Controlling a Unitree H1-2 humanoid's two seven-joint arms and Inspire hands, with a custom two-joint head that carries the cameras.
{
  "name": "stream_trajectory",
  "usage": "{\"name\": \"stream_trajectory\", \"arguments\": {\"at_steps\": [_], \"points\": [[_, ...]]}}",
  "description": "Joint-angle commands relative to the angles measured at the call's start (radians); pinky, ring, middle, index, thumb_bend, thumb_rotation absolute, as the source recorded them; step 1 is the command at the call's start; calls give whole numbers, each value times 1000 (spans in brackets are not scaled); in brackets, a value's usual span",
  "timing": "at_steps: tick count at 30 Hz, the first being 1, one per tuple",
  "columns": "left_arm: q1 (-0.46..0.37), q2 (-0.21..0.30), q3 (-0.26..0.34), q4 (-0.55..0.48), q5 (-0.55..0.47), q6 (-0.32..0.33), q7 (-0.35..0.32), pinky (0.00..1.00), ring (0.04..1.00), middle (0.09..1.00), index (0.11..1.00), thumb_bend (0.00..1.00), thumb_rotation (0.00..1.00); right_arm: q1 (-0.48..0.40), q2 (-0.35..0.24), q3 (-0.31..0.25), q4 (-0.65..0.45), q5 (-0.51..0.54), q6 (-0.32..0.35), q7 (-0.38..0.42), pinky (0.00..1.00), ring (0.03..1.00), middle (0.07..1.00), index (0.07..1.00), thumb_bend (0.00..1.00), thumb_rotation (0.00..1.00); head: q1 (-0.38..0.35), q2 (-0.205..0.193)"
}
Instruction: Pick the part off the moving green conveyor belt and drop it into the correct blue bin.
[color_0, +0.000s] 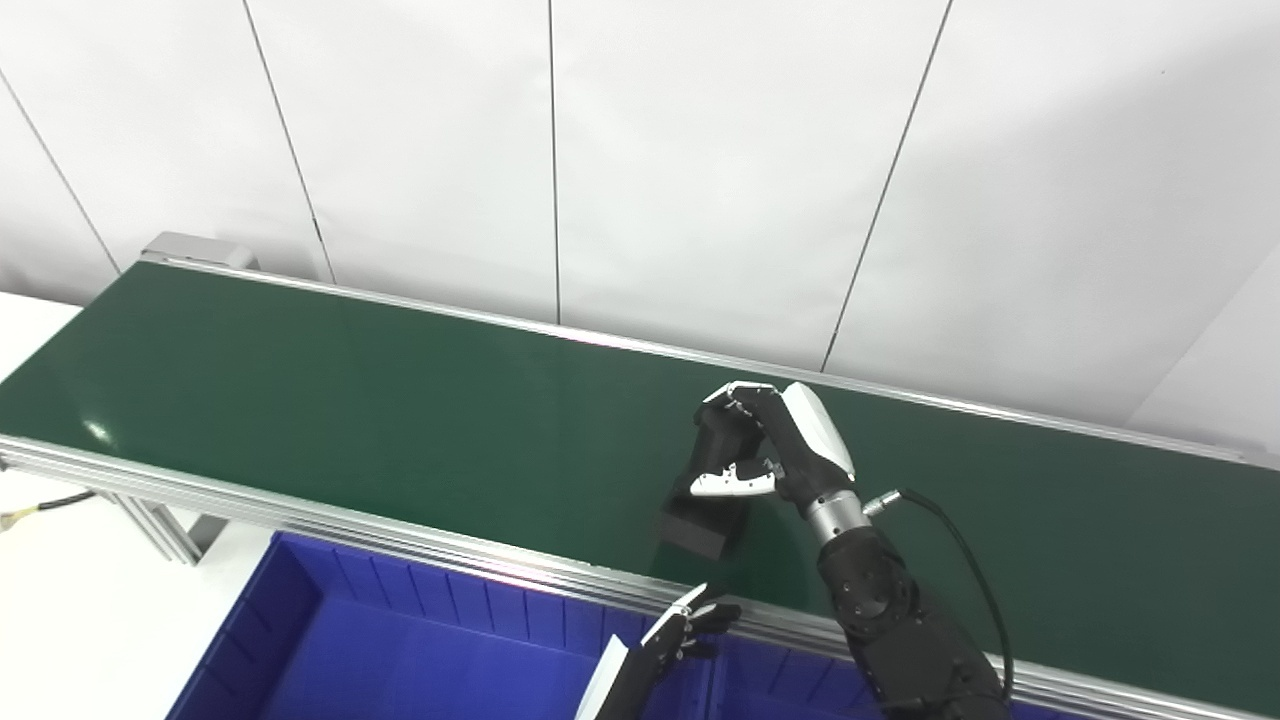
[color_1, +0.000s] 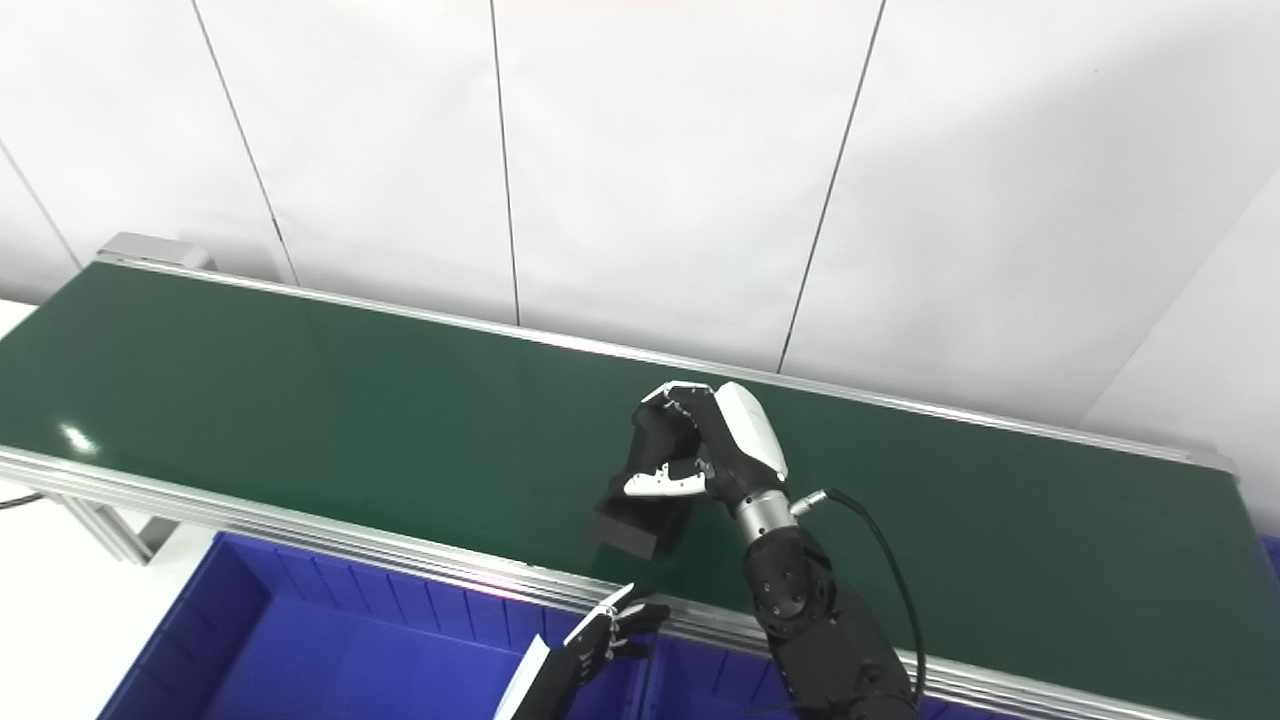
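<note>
We see the part (color_0: 705, 510), a black block, above the green belt (color_0: 350, 400) near its front edge, its lower end sticking out below our right hand (color_0: 760, 445). That hand has its fingers (color_0: 735, 395) curled down over the top of the part and its white-tipped thumb (color_0: 732, 486) pressed across the near side, so the part is clasped between them; whether its lower end touches the belt or hangs just clear of it we cannot tell. The right arm (color_0: 900, 620) rises from the bottom right, a black cable (color_0: 960, 550) looping off the wrist. Our left hand (color_0: 685, 625) sits low, just in front of the belt's aluminium rail (color_0: 400, 540), over the blue bin (color_0: 330, 620); its fingers are spread a little and hold nothing. The bin lies directly below the front rail, and a divider wall separates it from another blue compartment (color_0: 790, 685) to the right. Behind the belt stands a white panelled wall (color_0: 640, 150). A white table (color_0: 70, 610) shows at the lower left, with a cable end (color_0: 40, 508) near the conveyor's leg (color_0: 150, 525).
</note>
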Motion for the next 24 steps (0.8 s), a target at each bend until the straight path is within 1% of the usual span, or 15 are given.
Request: {"name": "stream_trajectory", "arguments": {"at_steps": [1, 4, 10, 13, 16, 17, 21, 22, 24], "points": [[14, -23, -17, -31, -3, -42, -1, 757, 827, 827, 890, 1000, 756, -42, 7, -1, -40, 6, -19, -17, 315, 383, 460, 533, 514, 0, -1, 0], [15, -23, -16, -32, -3, -42, -1, 759, 827, 826, 890, 1000, 749, -42, 6, -1, -43, 8, -22, -12, 326, 388, 457, 532, 515, 0, -3, 0], [18, -25, -13, -37, -7, -42, -7, 765, 829, 825, 891, 1000, 748, -37, 3, -1, -59, 12, -25, -3, 304, 378, 460, 539, 513, 0, -6, 1], [19, -26, -11, -35, -12, -42, -12, 769, 829, 825, 891, 1000, 747, -33, 0, -2, -76, 11, -29, -6, 324, 390, 454, 531, 516, 0, -6, 1], [18, -27, -11, -34, -11, -42, -11, 778, 830, 824, 891, 1000, 747, -22, -4, -12, -120, 27, -32, 4, 321, 388, 462, 531, 515, 0, -6, 1], [17, -27, -11, -35, -9, -42, -9, 777, 828, 823, 891, 1000, 749, -19, -6, -16, -133, 36, -34, 9, 316, 383, 466, 535, 514, 0, -14, 8], [15, -30, -11, -35, -10, -42, -4, 783, 827, 822, 893, 1000, 749, 16, -19, -45, -248, 89, -17, 53, 300, 369, 470, 552, 509, 0, -26, 12], [13, -30, -11, -33, -8, -42, -3, 785, 828, 822, 894, 1000, 749, 26, -24, -50, -277, 94, -15, 59, 298, 368, 467, 553, 509, 0, -45, 13], [9, -29, -9, -29, -8, -42, -4, 789, 829, 825, 900, 1000, 761, 42, -34, -58, -324, 107, -9, 73, 296, 374, 467, 550, 510, 0, -54, 13]]}}
